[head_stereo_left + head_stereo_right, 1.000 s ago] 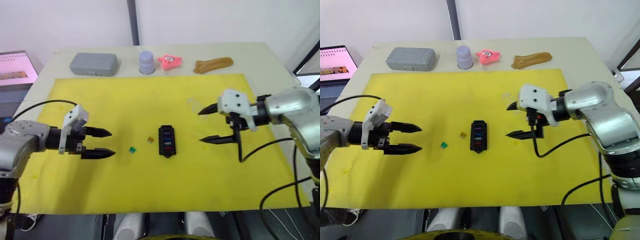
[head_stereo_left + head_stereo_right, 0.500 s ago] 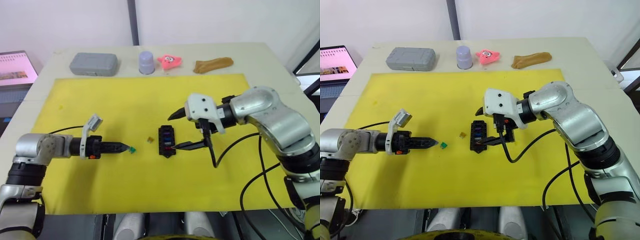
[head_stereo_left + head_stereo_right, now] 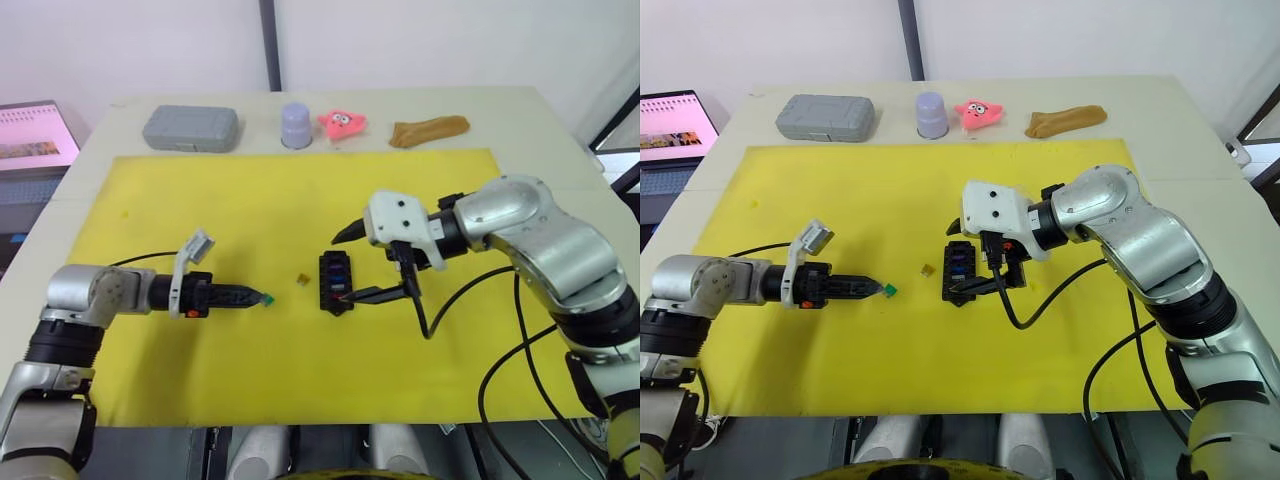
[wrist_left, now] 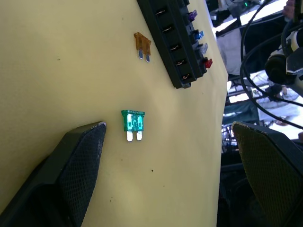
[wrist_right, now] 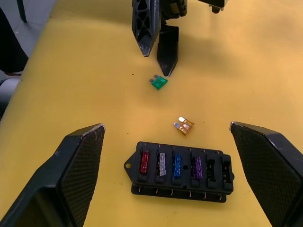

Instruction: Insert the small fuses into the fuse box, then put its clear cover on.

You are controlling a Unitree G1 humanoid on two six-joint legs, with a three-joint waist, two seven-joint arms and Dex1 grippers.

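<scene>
Left gripper (image 5: 158, 56): my fingers were apart, tips low over the yellow mat (image 3: 250, 400), just short of the green fuse (image 4: 133, 122), which lay flat between them, touching neither.
Right gripper (image 3: 341, 267): my fingers were wide apart, one on each side of the fuse box (image 5: 182, 171), neither pressing on it.
Fuse box: a black block with one row of slots, lying flat near the middle of the mat, well clear of all its edges.
Fuses in the box: red (image 5: 145, 163), grey (image 5: 161, 164), blue (image 5: 177, 166) and purple (image 5: 196, 167) stood side by side in one row; the last two slots of that row were empty.
Loose fuses: the green one lay on the mat towards my left side; an amber fuse (image 5: 184, 126) lay between it and the box, apart from both.
Clear cover: I could not make it out.
Far edge of the tabletop, beyond the mat: a grey case (image 3: 190, 128) towards the far left corner, then a lilac cup (image 3: 295, 125), a pink toy (image 3: 341, 123) and a brown cloth (image 3: 428, 130).
</scene>
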